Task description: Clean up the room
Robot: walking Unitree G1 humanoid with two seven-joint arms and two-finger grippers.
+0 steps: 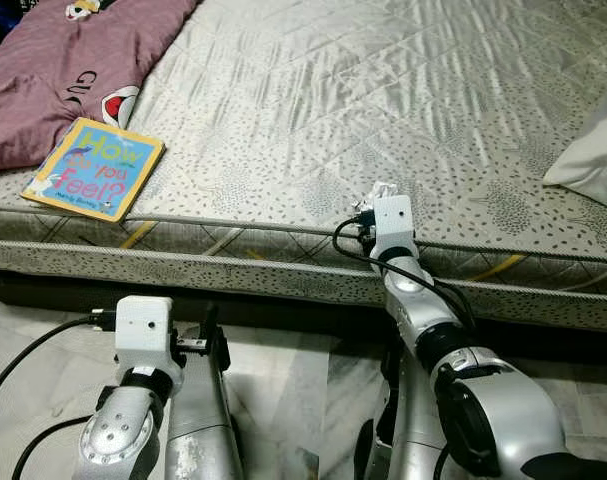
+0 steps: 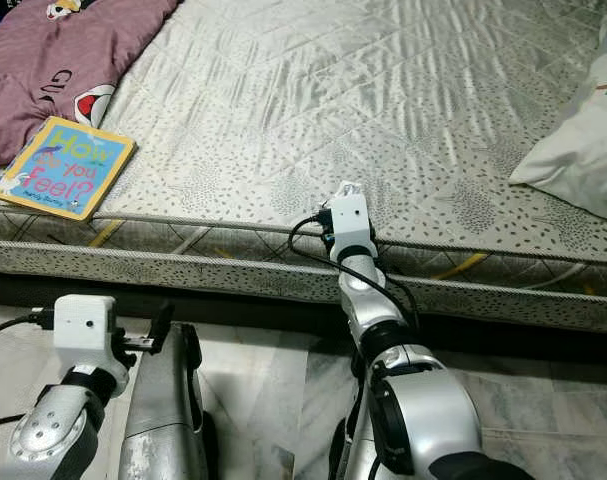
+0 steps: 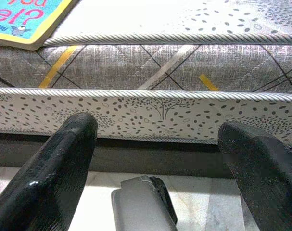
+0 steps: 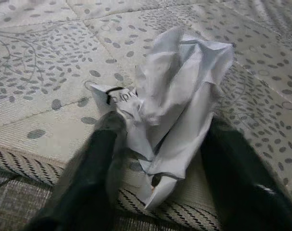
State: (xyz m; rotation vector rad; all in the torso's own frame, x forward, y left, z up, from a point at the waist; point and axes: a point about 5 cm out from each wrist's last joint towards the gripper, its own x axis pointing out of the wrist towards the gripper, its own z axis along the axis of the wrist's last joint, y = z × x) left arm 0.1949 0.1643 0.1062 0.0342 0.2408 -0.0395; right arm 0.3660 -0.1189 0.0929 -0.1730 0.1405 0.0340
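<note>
Nearest the camera, the left gripper (image 3: 155, 159) hangs low over the pale floor (image 1: 283, 380) beside the robot's leg, its two black fingers spread wide and empty, facing the side of the mattress (image 1: 383, 110). Just beyond, the right gripper (image 4: 160, 159) reaches to the mattress's near edge, where a crumpled white paper (image 4: 174, 96) rests just inside the piped border; the fingers stand narrowly apart on either side of the wad, which sits between them, and whether they already press it cannot be told. Farther along the same edge, to the robot's left, a picture book (image 1: 95, 168) lies flat, one corner close to the border, partly beside a maroon garment (image 1: 53, 70); a white pillow (image 2: 583, 150) sits at the far right. Risks, as judged: the paper is light and springy, so closing off-centre may squeeze it out of the grip or nip only a loose flap that tears or slips on lifting; because it lies so near the edge, a nudge from either finger could tip it to the floor; fingertips driven too low may snag the quilted cover.
</note>
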